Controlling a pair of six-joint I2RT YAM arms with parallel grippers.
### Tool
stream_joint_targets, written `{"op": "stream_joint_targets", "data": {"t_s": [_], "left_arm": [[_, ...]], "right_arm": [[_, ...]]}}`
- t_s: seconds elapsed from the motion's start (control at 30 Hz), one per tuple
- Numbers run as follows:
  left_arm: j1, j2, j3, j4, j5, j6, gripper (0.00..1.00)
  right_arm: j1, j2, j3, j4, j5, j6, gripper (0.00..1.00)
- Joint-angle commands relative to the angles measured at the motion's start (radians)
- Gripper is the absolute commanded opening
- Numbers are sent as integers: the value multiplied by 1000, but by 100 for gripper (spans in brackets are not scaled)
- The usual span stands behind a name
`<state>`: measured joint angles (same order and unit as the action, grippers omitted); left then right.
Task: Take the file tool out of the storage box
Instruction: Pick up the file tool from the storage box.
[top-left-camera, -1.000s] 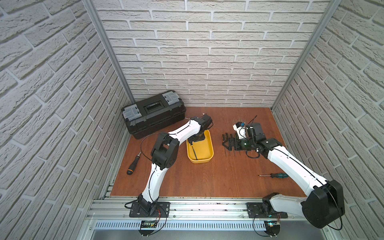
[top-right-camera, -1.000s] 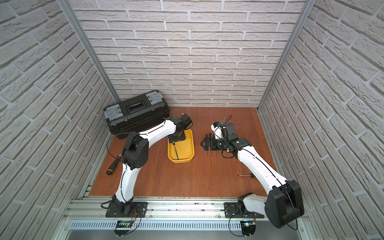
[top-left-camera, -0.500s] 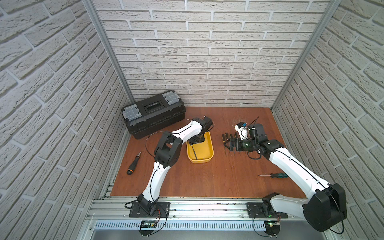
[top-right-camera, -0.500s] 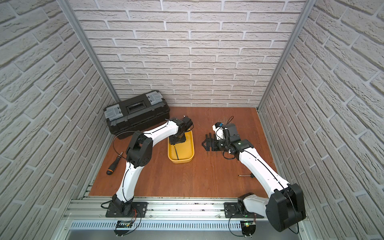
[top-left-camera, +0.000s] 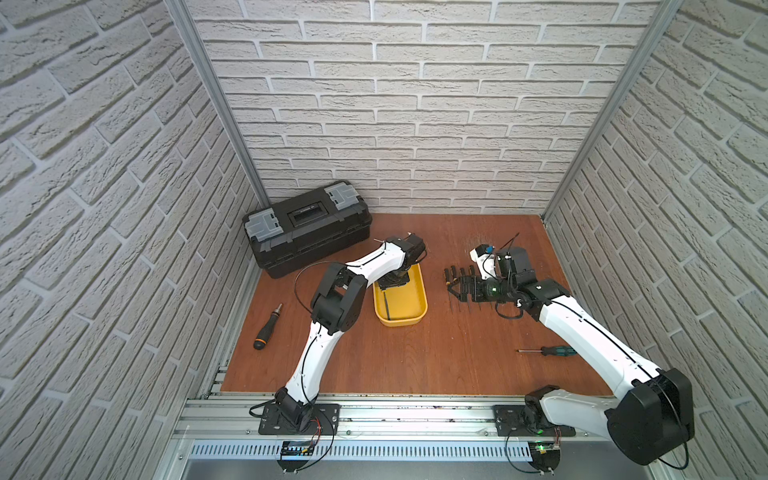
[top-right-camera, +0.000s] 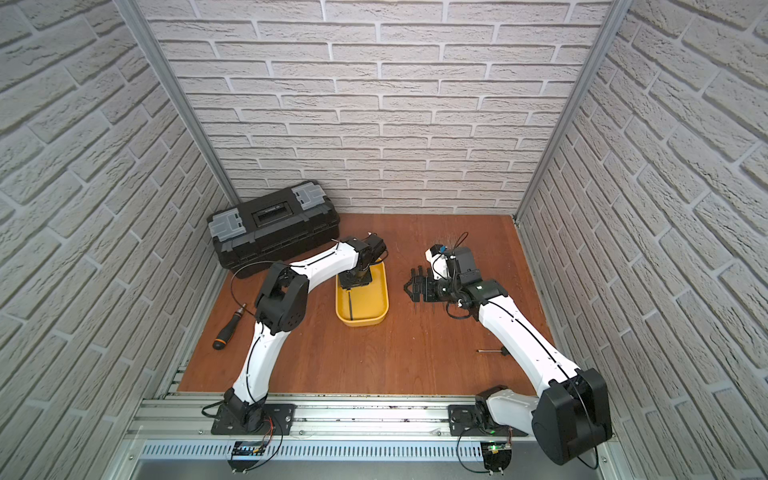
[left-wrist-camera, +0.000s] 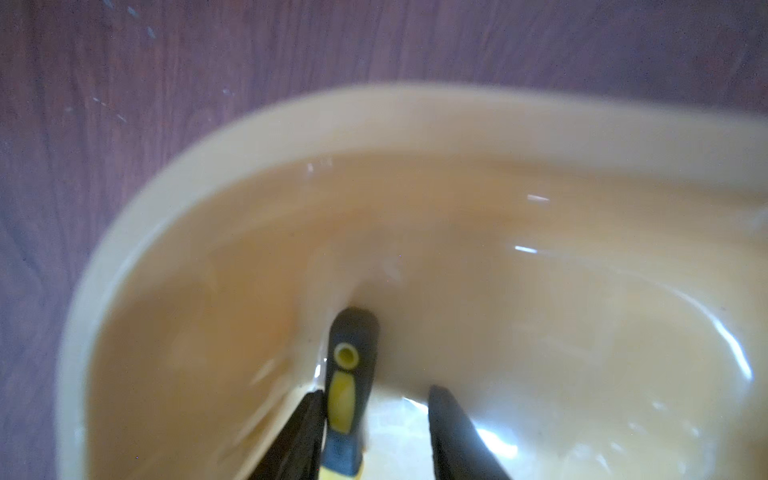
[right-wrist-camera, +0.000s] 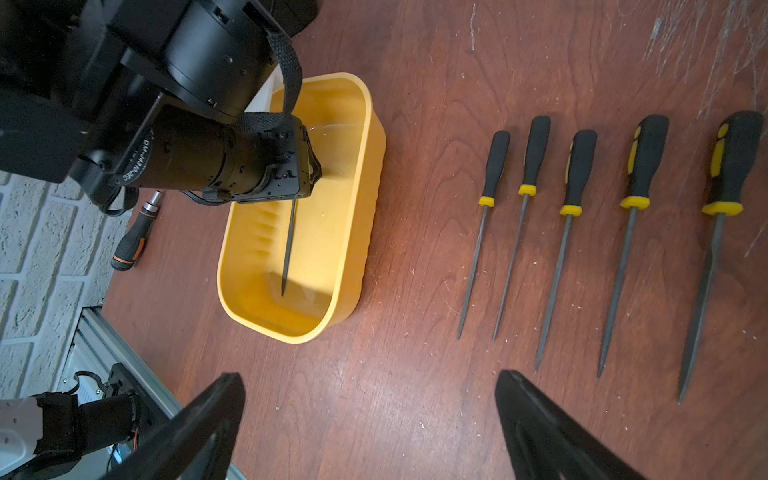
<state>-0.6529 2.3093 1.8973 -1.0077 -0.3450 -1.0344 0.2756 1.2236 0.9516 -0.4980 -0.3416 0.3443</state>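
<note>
Five files (right-wrist-camera: 578, 166) beside storage box (right-wrist-camera: 372, 166)

Your left wrist view is blurred: the tray (left-wrist-camera: 291, 137) smears at its rim, and the file (left-wrist-camera: 351, 332) and the left tool (left-wrist-camera: 374, 390) run off the picture's edge, so you can't tell whether the handle is gripped. In both top views that tool covers the handle. In a top view the screwdriver (top-right-camera: 490, 351) has its handle behind the right arm (top-right-camera: 511, 328).

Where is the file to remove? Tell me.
In a top view, the file lies in the yellow tray, left of the file row, under the left gripper.
</note>
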Motion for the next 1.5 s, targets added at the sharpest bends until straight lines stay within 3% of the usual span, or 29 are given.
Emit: {"op": "stream_joint_targets", "data": {"t_s": [0.0,0.73,1.07,1.47], "left_arm": [[10,42,11,14,-12,28,44],[34,32,1,135,44,120,14],[36,-221,-248,406,185,130,13],[50,-472,-366,529,281,138,13]], "right_arm": [[-6,-22,-7,15,-5,7,99],[-6,-3,17,-8,-1,7,98],[-4,5,-31,117,-246,82,94],[49,55,-36,232,-339,154,75]]}}
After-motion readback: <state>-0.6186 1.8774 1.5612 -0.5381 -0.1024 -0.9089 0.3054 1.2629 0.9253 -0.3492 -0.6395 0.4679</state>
